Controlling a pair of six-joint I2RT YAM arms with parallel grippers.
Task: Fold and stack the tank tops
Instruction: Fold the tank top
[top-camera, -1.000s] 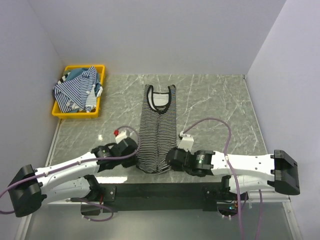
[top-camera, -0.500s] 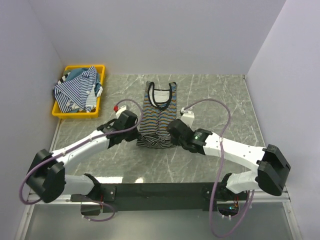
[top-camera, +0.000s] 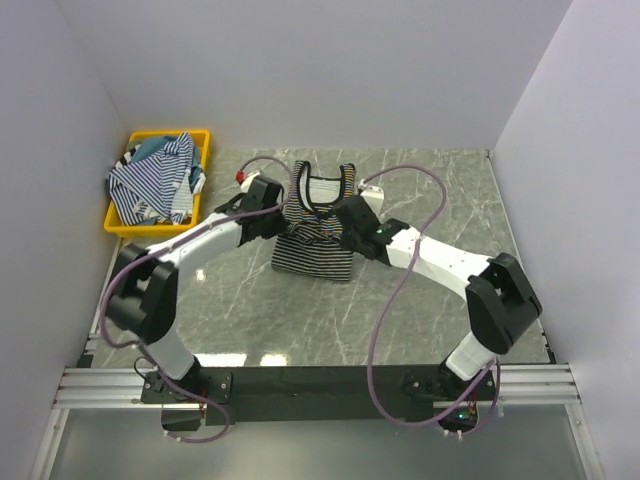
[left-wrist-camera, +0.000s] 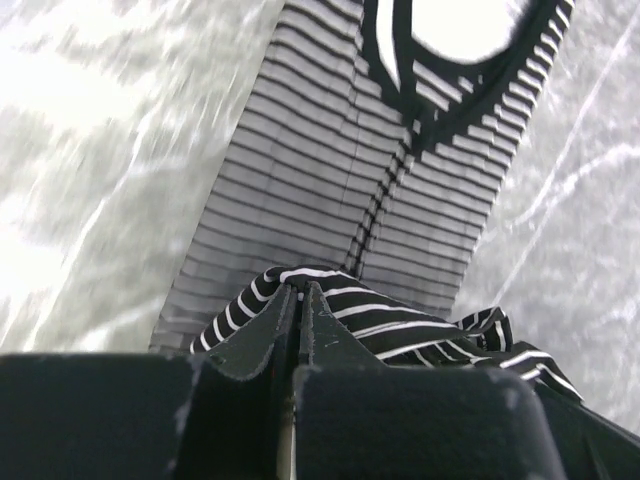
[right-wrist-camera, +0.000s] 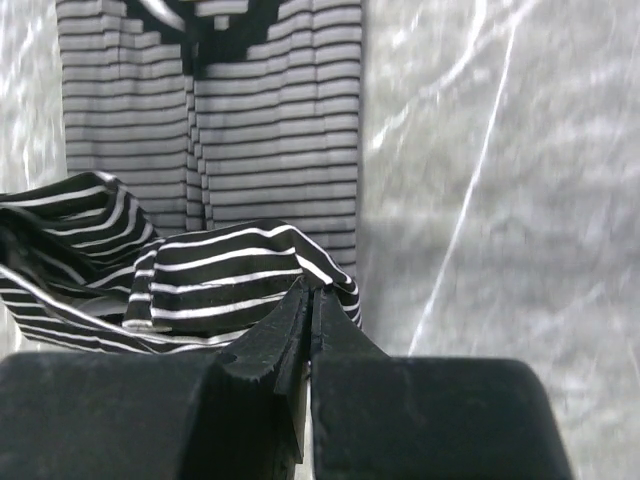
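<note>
Black fabric with thin white stripes was pinched in both of my grippers. The left gripper was closed on one corner of the hem and the right gripper on the other, the jaws nearly meeting on the thin cloth. The black striped tank top lay lengthwise in the middle of the marble table, neckline at the far end. I held its hem raised over the upper half, so the lower part was doubled back on itself.

I judged this first fold about half made. The hem was not yet laid down by the neckline, and no folded top lay on the table to start a stack. The other tank tops, blue-and-white striped with some teal showing, sat bunched in the yellow bin at the far left, all of them left to do.

Both my arms reached well forward from their bases and angled inward. The wrists flanked the garment, left at its left edge and right at its right.
</note>
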